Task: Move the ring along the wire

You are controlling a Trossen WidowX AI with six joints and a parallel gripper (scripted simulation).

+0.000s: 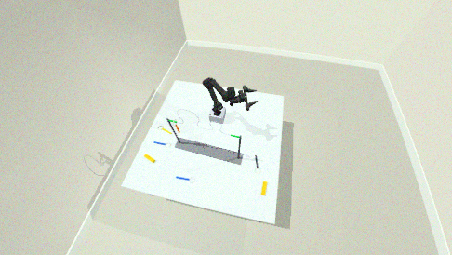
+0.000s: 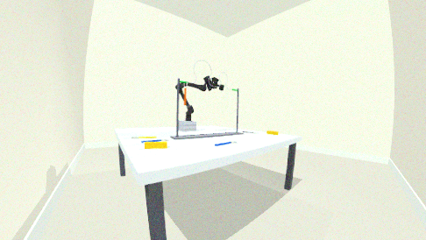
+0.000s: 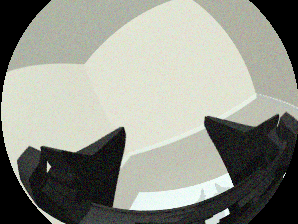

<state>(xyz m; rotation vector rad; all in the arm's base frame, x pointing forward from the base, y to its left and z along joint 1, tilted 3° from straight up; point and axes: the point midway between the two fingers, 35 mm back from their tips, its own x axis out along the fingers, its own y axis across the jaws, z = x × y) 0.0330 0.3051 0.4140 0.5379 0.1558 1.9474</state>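
Orange-handled ring point(image 1: 178, 128) point(image 2: 185, 96) hanging, hand point(image 1: 256, 98) point(image 2: 223, 87) point(image 3: 166, 125) raised well apart, fingers spread.

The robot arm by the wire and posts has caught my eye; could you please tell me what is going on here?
Nothing is being handled at this moment. The arm's gripper is open and raised, with nothing between its fingers. The orange handle hangs below the green part of the wire next to one post. The ring is still to be moved to the green part by the other post.
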